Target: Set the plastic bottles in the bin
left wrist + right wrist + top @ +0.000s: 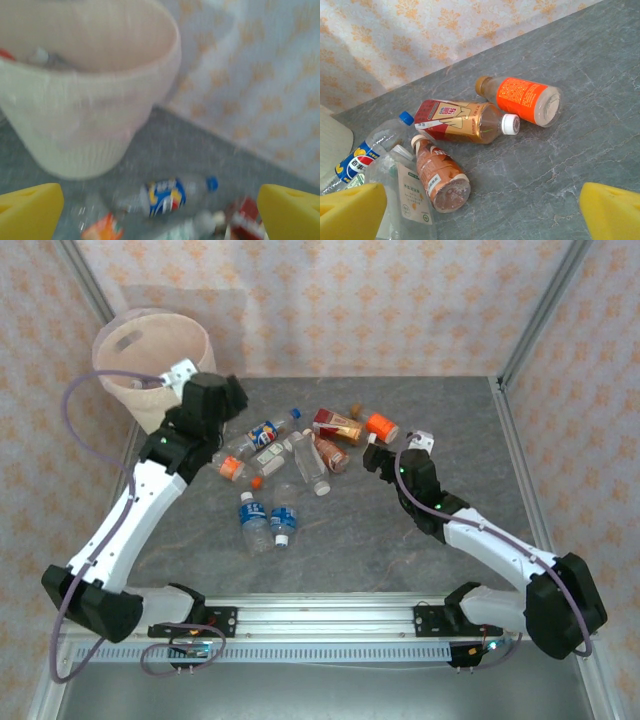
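Left pincer (160,215) spread wide, empty. Bin (90,125) upright, ahead-left of it. Right pincer (482,212) spread wide, empty. Plastic bottles (465,122) lying flat on table (580,150), mostly between the two pincers.

**What my surroundings are made of**

My worktop (400,540) looks like grey veined stone, smooth and matt. The plastic bottles (470,125) are clear, glossy plastic with shiny printed labels and smooth caps. The bin (75,150) is dull, pale cream plastic, finely ribbed on its lower wall. A thin pinkish film (100,110) seems to cling higher up, though it is blurred. The pads (612,212) of my right gripper (480,215) are matt yellow. My arm shells (135,510) are smooth white and black plastic. The rail (320,615) at my bases is silvery metal. The patterned wall (350,300) is matt; I cannot tell whether it is paper or cloth.
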Tool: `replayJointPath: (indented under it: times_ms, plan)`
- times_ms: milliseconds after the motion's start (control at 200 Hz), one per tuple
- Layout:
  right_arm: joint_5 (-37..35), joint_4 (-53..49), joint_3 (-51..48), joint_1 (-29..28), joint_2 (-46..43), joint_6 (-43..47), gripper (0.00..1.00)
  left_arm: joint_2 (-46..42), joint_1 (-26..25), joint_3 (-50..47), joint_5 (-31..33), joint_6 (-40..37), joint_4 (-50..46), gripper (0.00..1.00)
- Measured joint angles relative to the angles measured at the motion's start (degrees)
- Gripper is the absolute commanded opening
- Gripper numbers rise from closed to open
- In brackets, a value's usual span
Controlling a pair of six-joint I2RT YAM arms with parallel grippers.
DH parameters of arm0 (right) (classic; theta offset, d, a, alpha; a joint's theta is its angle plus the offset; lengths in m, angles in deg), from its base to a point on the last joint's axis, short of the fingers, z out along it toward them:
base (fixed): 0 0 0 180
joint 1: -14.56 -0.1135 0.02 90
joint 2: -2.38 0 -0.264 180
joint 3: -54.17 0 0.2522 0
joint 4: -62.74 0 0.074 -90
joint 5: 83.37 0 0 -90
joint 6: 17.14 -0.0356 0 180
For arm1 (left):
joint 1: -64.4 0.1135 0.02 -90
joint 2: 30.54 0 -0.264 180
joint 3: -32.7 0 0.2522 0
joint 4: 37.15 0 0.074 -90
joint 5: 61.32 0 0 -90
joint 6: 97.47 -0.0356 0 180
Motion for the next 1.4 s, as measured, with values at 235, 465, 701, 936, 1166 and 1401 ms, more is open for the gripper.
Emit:
replayJointPath:
  times_ms: [235, 465, 701, 936, 1166, 1401]
  plan:
    - [1.51, 0.63, -0.85, 0.00, -0.20, 0.55, 0.99, -8.11, -2.29, -12.52, -8.63, 5.38, -12.98, 1.00]
    - [1.51, 2.08, -1.73, 0.00, -0.20, 0.55, 0.99, -10.71, -3.19, -25.24, -18.47, 11.28, -16.92, 1.00]
    - [1.81, 2.29, -1.79, 0.00, 0.28, 0.55, 0.99, -6.10, -3.85, -31.95, -26.84, 12.11, -11.63, 1.00]
    - [2.16, 2.29, -1.81, 0.00, 0.28, 0.57, 0.99, 1.97, -3.58, -33.40, -29.68, 12.26, -5.35, 0.96]
    - [2.21, 2.27, -1.99, 0.00, 0.28, 0.59, 0.99, 4.61, -1.03, -36.37, -31.23, 11.58, -1.42, 0.89]
    - [2.67, 2.29, -1.99, 0.00, 0.44, 0.57, 0.99, 4.76, -0.76, -39.47, -32.65, 10.51, 1.57, 0.86]
